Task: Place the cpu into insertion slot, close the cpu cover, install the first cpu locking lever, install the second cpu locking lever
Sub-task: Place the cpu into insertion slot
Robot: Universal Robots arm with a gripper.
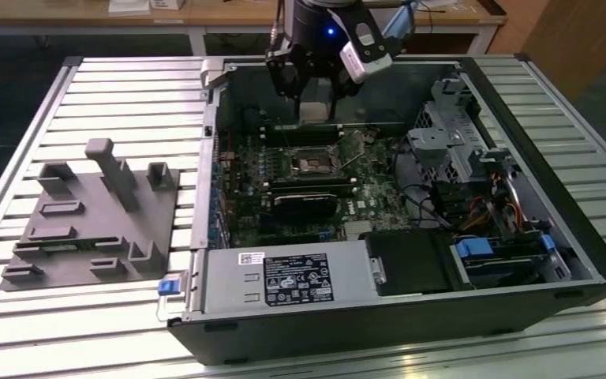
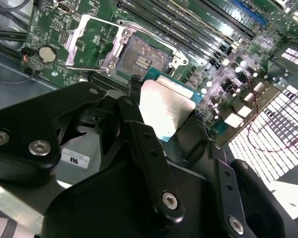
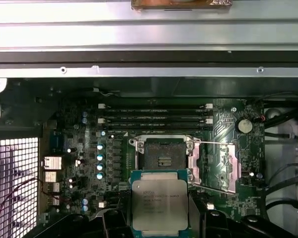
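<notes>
In both wrist views my gripper is shut on the cpu, a flat square chip with a silver top, with one black finger on each side of it. The chip hangs above the green board, just short of the insertion slot, whose dark square centre lies bare. Beside the slot the cpu cover is swung open flat on the board, and thin wire levers stand loose by it. In the exterior view the gripper hovers over the back of the open case, behind the slot.
Long memory slots run just beyond the socket. Inside the case, a power supply sits at the front and a drive cage with cables on the exterior view's right. A grey fixture plate lies on the slatted table on the exterior view's left.
</notes>
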